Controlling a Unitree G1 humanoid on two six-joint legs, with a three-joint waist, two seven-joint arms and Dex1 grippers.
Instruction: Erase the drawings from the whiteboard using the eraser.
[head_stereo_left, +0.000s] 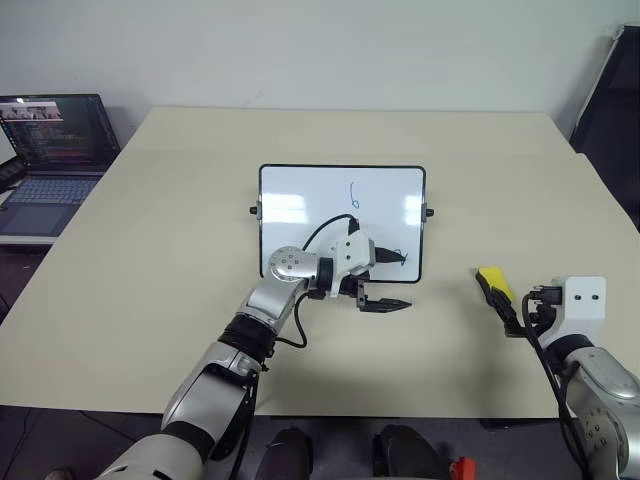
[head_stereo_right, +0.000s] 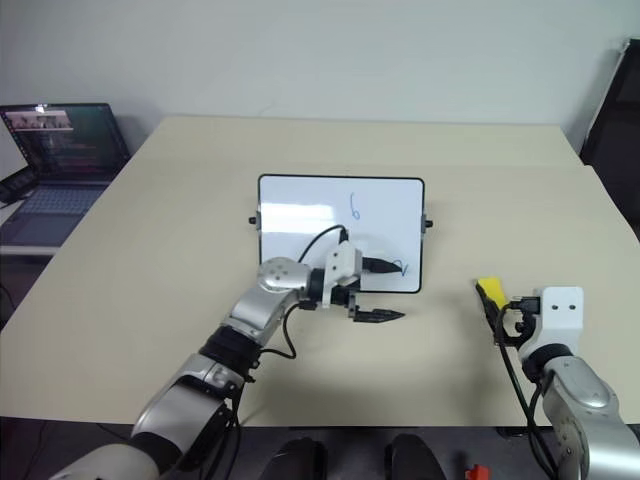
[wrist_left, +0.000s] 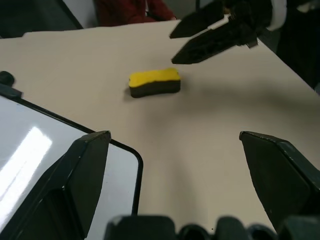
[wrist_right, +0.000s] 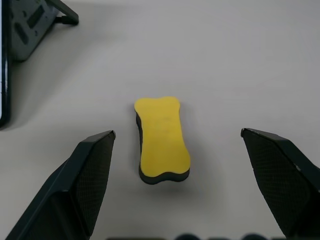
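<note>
The whiteboard (head_stereo_left: 300, 205) stands mid-table. On it a blue loop drawing (head_stereo_left: 354, 195) sits near the middle, and a second squiggle (head_stereo_left: 401, 258) sits at the lower right corner. My left gripper (head_stereo_left: 388, 280) points to the right in front of that corner, open and empty, one finger in front of the board and one above the table. The yellow eraser (head_stereo_left: 494, 281) with its dark underside lies on the table to the right of the board. My right gripper (wrist_right: 178, 133) is open just to the near right of the eraser (wrist_right: 161, 137), a finger on either side and touching nothing.
An open laptop (head_stereo_left: 50, 150) stands on a side surface at the far left. A dark chair (head_stereo_left: 612, 90) is at the far right. In the left wrist view a person in red (wrist_left: 130, 10) sits beyond the table. The table's near edge runs just below both arms.
</note>
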